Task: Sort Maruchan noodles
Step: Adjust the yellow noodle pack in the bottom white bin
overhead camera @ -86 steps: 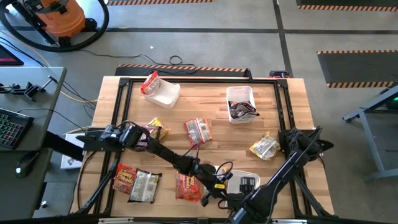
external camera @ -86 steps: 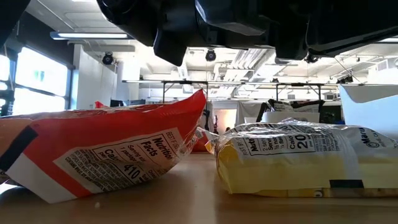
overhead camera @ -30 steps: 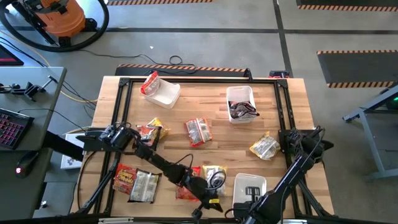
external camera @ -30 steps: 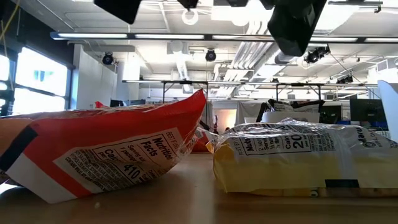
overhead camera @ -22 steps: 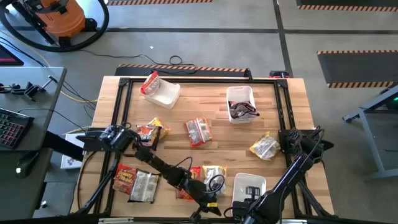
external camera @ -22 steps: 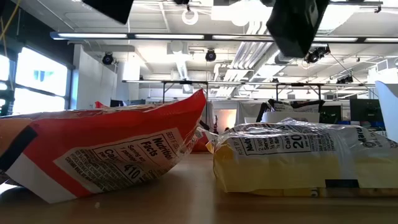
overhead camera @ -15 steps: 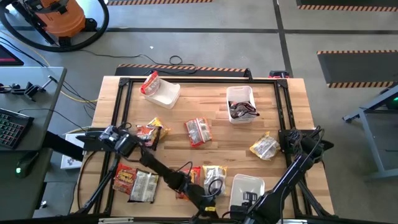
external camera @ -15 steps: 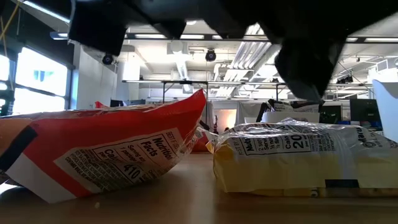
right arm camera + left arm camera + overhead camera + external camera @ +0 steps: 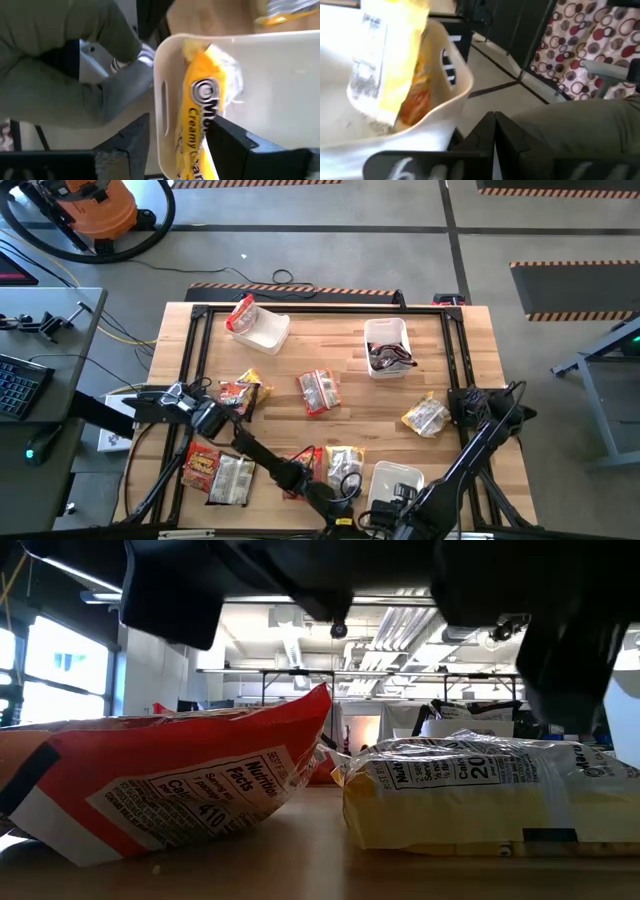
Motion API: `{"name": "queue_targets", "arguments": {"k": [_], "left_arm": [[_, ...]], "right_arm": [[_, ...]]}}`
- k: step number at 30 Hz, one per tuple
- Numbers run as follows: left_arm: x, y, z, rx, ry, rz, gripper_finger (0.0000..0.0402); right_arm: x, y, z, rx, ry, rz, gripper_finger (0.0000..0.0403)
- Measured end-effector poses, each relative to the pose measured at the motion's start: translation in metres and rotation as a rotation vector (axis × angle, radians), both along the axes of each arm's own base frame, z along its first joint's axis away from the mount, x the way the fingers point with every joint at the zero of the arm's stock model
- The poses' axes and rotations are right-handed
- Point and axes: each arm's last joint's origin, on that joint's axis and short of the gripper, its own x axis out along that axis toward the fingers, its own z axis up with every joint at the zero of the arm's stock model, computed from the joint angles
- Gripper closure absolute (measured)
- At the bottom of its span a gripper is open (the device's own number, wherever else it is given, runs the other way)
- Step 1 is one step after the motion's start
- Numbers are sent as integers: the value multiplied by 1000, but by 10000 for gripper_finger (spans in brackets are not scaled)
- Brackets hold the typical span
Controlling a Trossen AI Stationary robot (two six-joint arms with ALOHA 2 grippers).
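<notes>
Right jaws [image 9: 172,137] stand open over the bin's [image 9: 280,75] rim, yellow packet [image 9: 202,110] lengthwise between them; left jaws [image 9: 495,127] shut alongside.

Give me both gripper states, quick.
Left gripper: shut, nothing seen in it.
Right gripper: open, straddling the yellow crinkly plastic noodle packet standing in the white rectangular plastic bin.
</notes>
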Motion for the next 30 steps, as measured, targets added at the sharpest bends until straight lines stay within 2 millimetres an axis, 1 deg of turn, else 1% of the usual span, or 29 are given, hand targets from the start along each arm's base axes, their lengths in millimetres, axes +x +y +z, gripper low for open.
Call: {"name": "queue_targets", "arguments": {"k": [3,8,11,14,18,25,30], "left_arm": [[2,4,-1,3,-1,25,401],[6,9,0,5,-3,81,401],[7,10,0,1,-1,91,401],[7,10,0,3,-2,108,401],[7,10,1,-1,-16,127,401],[8,10,3,-11,-31,130,401],[8,11,3,-11,-37,144,401]], "right_arm": [[-3,2,3,8,-13,-18,260],[-1,10,-5,22,-23,-6,328],[2,13,-4,48,-59,3,364],[4,14,-1,44,-103,2,385],[5,14,6,34,-127,-10,384],[-1,10,-2,4,-54,-51,359],[-3,12,-1,8,-43,-46,357]]}}
